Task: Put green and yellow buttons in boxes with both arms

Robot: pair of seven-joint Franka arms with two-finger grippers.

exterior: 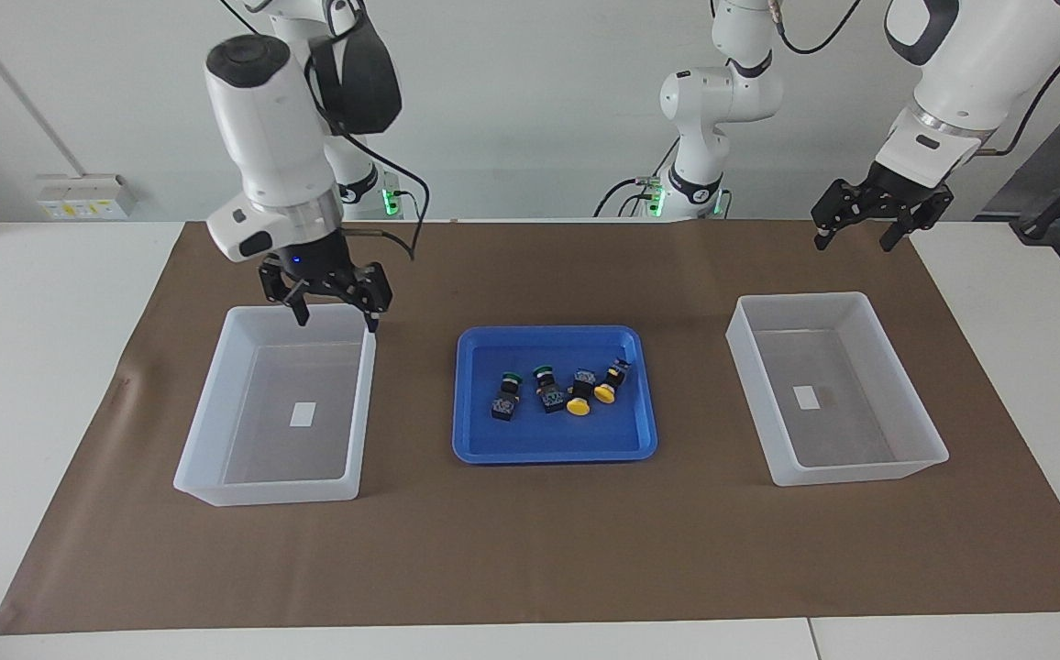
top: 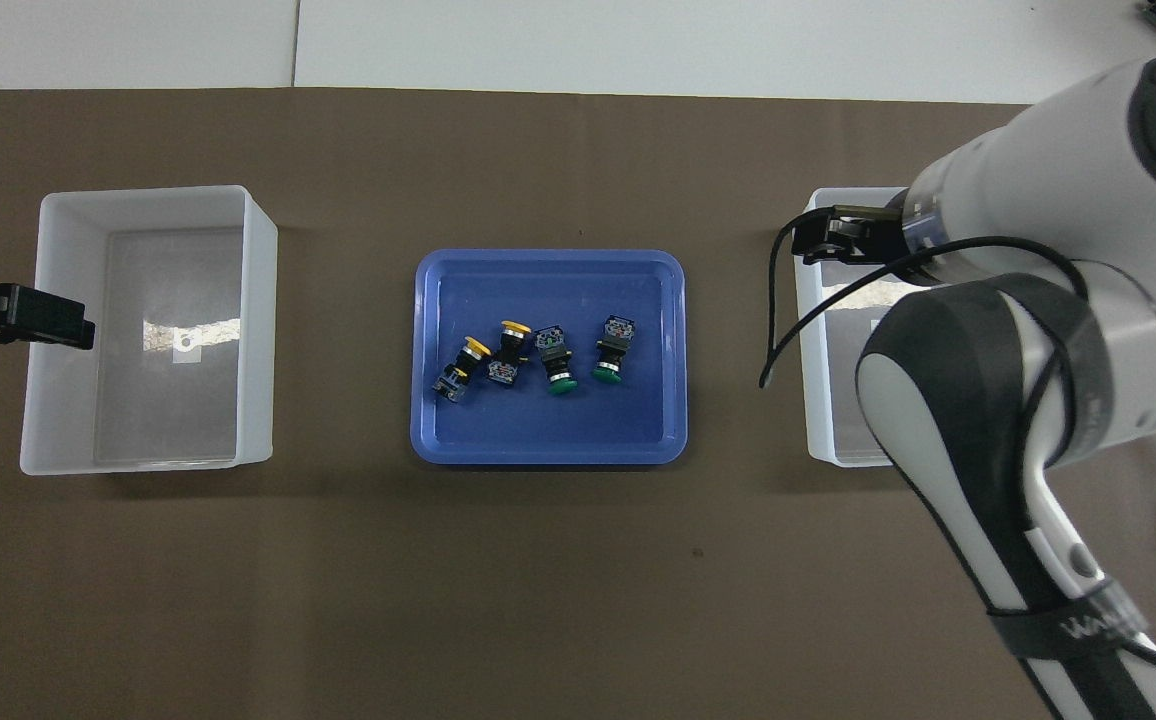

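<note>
All four buttons (exterior: 559, 391) lie bunched mid-frame in the blue tray (exterior: 484, 440); crowding risks a double grab. Right gripper (exterior: 336, 315) upper left, left gripper (exterior: 862, 235) upper right: fingers open, empty.

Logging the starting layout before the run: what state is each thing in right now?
Green buttons: both lying in the tray, none gripped.
Yellow buttons: both lying in the tray, beside the green ones.
Blue tray: holds all four buttons.
Boxes: both empty apart from a floor label.
Right gripper: open, empty, over its box's rim.
Left gripper: open, empty, raised above the mat.
</note>
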